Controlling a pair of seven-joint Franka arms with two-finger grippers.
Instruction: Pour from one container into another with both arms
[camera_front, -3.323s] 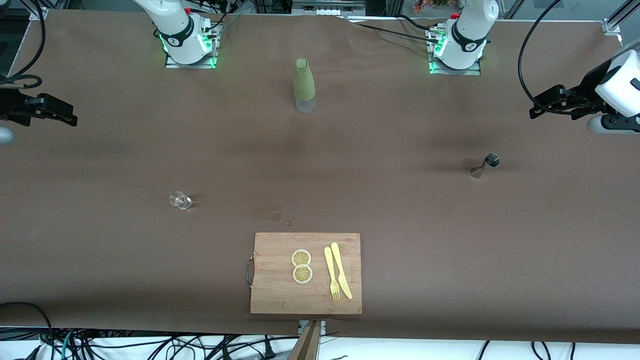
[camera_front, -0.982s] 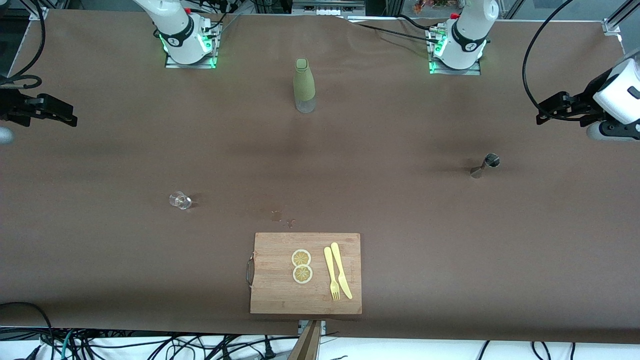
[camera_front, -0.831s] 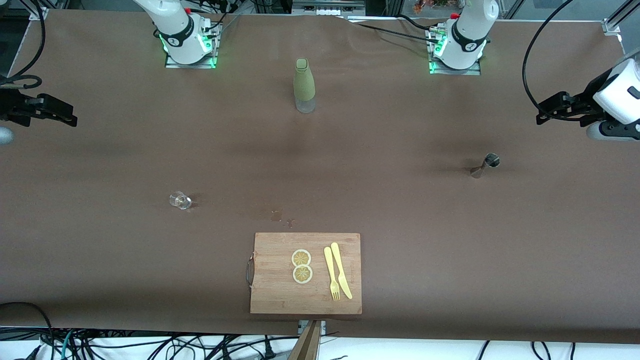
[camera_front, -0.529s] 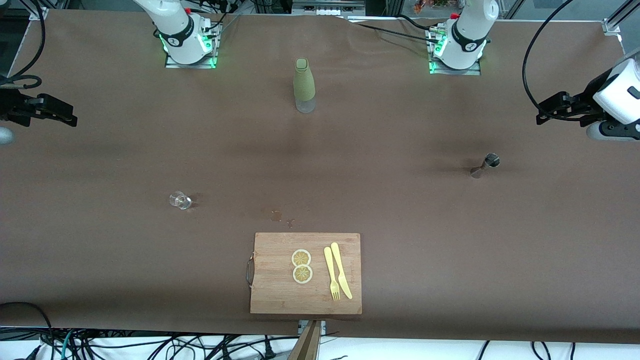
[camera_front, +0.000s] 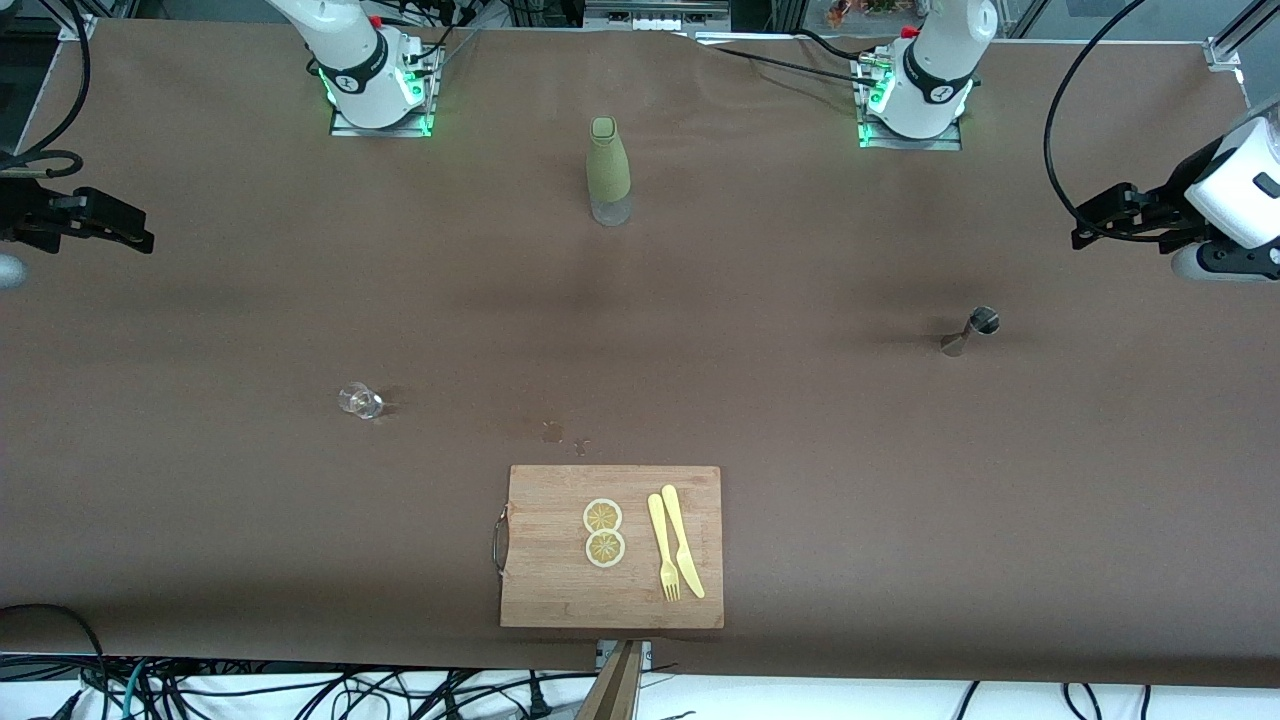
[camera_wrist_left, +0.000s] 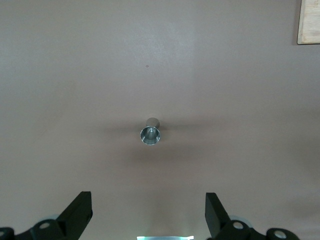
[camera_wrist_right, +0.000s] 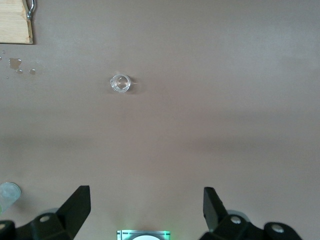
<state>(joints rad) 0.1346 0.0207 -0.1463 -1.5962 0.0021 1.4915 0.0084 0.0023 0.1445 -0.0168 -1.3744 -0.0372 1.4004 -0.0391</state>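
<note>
Small silver-grey hourglass-shaped metal jigger (camera_front: 970, 332): rigid, light, slick; best pinched at waist. Tiny clear rounded drinking glass (camera_front: 360, 401): fragile, slippery. Left gripper (camera_front: 1085, 222), right gripper (camera_front: 140, 238): spread wide, empty, above worktop (camera_front: 760, 330) ends.

The jigger (camera_front: 972, 331) stands toward the left arm's end of the table (camera_front: 800, 420), the glass (camera_front: 360, 401) toward the right arm's end. The cutting board (camera_front: 560, 590) lies nearest the front camera, the bottle (camera_front: 607, 170) farthest.
</note>
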